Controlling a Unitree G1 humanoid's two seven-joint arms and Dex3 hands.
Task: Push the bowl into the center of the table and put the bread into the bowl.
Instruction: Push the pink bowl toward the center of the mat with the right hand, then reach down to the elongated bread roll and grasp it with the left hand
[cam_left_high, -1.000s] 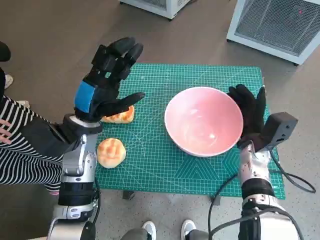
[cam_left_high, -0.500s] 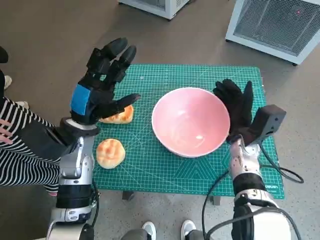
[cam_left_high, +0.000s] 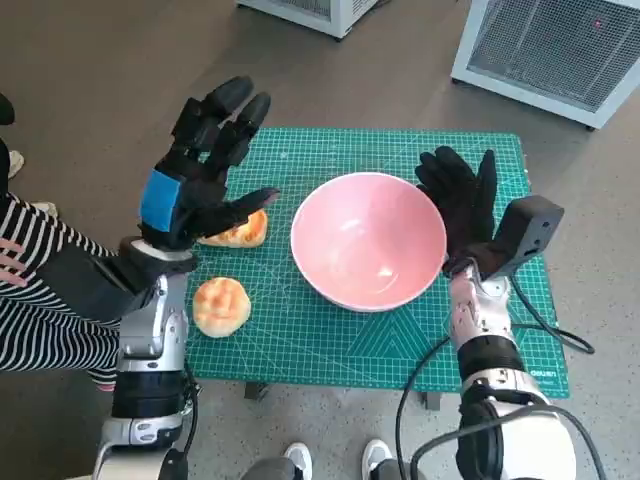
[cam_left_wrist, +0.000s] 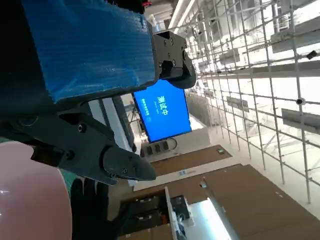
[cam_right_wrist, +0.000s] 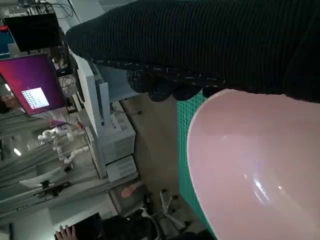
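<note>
The pink bowl (cam_left_high: 368, 240) sits upright, mouth up, round with no long axis, near the middle of the green mat (cam_left_high: 300, 330). The right hand (cam_left_high: 463, 205) presses flat against its right rim, fingers spread, holding nothing. Since a second ago the bowl has slid leftward with that hand. Two breads (cam_left_high: 222, 305) (cam_left_high: 238, 232) lie left of it. The left hand (cam_left_high: 200, 165) hovers above them, wide and empty.
</note>
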